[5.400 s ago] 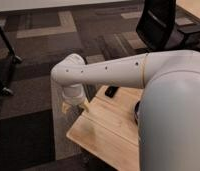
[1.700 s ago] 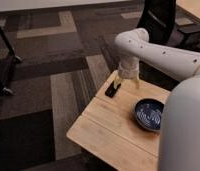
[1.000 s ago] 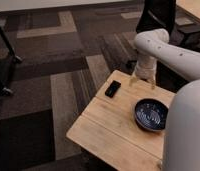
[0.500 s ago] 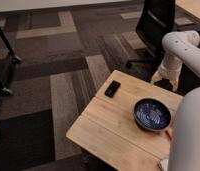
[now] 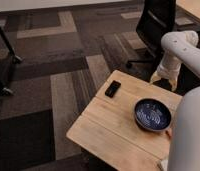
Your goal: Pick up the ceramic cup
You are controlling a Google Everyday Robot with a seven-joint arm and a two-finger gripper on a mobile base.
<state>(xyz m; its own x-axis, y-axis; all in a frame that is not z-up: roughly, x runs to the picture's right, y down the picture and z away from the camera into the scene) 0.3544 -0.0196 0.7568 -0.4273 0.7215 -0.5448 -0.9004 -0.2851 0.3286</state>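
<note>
1. Smooth white rounded plastic arm (image 5: pixel 185 45), tube-shaped segs, bulbous elbow joint.
2. Pale tan gripper (image 5: pixel 163 80) at arm's lower end, upper right of view.
3. Broad white curved body shell (image 5: pixel 189 132), lower right.

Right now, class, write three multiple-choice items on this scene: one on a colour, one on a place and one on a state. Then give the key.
1. The bowl is: A dark blue; B red; C white.
2. The black device lies: A in the bowl; B on the table, left of the bowl; C under the table.
3. With the pincer above the table's far edge, the bowl: A lies tipped over; B hangs from it; C stands upright on the table.

Key:
1. A, its inside shows dark blue.
2. B, it rests on the wood near the far left corner.
3. C, its open side faces up, apart from the pincer.
</note>
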